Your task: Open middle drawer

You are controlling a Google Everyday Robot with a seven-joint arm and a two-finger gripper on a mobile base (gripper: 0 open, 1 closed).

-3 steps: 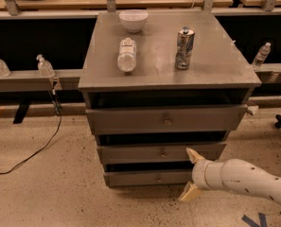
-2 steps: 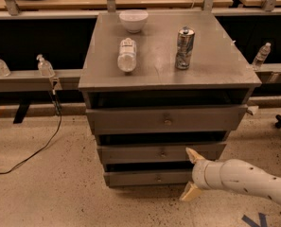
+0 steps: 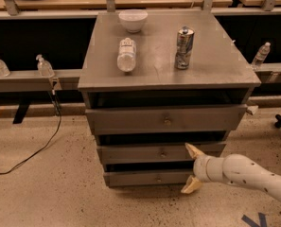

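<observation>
Two fingers (image 3: 195, 150) spread wide: your gripper (image 3: 193, 168) is open, below the worktop's (image 3: 152, 77) front edge. It sits just right of the middle drawer's (image 3: 130, 153) knob (image 3: 162, 153), probably lining up a pull.

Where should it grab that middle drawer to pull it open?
By the small round centre knob, straight from the front: the wide grey metal middle drawer has an otherwise flat face. The open end effector hovers just right of the knob.

Floor (image 3: 59, 188) before the middle drawer (image 3: 140, 153) lies free, the tool (image 3: 193, 168) at its right end.
</observation>
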